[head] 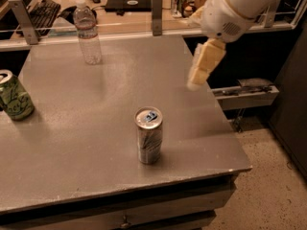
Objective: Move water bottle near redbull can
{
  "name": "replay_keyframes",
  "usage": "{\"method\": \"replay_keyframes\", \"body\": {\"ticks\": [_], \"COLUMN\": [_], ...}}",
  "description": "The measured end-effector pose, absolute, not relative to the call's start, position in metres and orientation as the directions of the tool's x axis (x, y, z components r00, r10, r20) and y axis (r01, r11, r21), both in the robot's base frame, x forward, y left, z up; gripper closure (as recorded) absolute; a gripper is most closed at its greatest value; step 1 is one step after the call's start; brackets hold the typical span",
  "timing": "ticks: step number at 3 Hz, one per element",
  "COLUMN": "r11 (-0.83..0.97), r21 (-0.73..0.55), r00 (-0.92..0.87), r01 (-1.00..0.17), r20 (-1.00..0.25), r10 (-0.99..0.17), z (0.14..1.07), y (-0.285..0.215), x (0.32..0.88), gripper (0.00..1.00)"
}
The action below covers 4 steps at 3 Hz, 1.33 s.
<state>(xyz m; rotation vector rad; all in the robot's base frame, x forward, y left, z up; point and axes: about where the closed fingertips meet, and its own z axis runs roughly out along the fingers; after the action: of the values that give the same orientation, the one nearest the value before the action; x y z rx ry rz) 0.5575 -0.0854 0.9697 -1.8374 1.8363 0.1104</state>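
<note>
Your gripper (205, 63) hangs in the air at the right side of the view, over the far right part of the worktop (96, 128). It points downward from the white arm (235, 8) that reaches in from the upper right corner. It touches nothing, and it is wide open.

The water bottle (88, 32) stands upright near the worktop's far edge, toward the left of the view, with its white cap on and its clear ribbed body resting on the grey surface. It is well apart from the gripper.

The redbull can (148, 134) stands upright near the front edge, roughly in the middle of the worktop, its silver top with the blue mark facing up. The bottle and this can are well apart, with a broad stretch of bare surface between them.

A green can (14, 97) stands at the left edge of the worktop, apart from both.

Behind the worktop, past a low rail, you see a desk with a keyboard (43, 11) on it. A speckled floor (268, 176) shows at the lower right.
</note>
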Motion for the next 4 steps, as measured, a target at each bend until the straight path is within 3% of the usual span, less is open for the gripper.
{"method": "replay_keyframes", "body": {"ticks": [2, 4], "r11": [0.026, 0.030], "r21": [-0.283, -0.282], "r00": [0.168, 0.171], "r01": [-0.959, -0.959], "r20": [-0.637, -0.661], "r10": [-0.752, -0.731], "z": [0.962, 0.964], "y": [0.021, 0.030], "x": [0.605, 0.607], "gripper": [0.00, 0.00]}}
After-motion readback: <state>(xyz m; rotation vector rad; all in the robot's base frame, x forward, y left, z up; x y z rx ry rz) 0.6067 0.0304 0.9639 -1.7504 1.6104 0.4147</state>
